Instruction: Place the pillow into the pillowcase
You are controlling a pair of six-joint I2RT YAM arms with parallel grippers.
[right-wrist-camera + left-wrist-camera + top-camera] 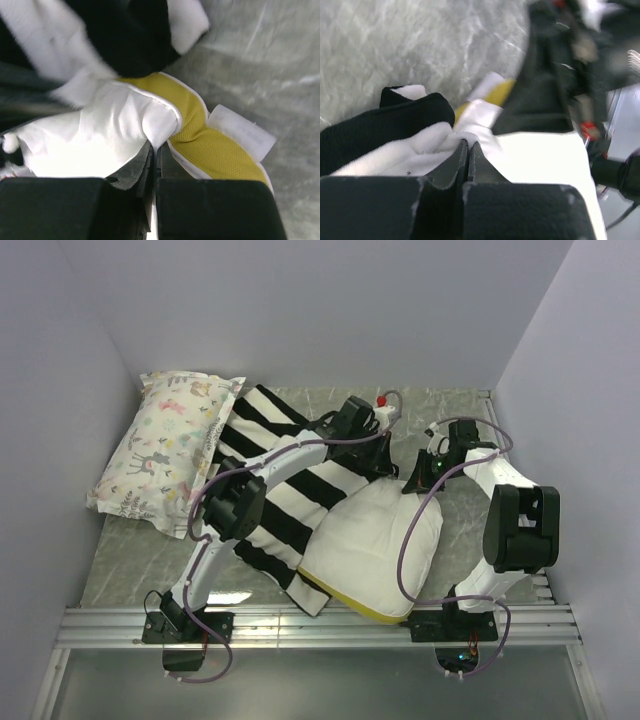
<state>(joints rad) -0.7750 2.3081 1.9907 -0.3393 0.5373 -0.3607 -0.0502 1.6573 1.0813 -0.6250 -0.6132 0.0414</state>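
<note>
Both arms stretch fwd, wrists angled inward, close together; left tool (469,145) & right tool (154,150) jaws pressed together.

Bare table (130,560) open at near left and along far edge, floral pillow (165,455) blocking far-left corner, pillowcase (275,515) and pillow (385,540) filling the centre, left arm (280,462) arching over the pillowcase, walls (60,370) enclosing three sides.

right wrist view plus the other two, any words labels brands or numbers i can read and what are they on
There is no readable text in any view.
The white tag sewn at the yellow edge of the pillow looks blank here; no print can be made out.
The printed pillow shows only pastel animal and flower shapes, too small to tell any letters.
</note>
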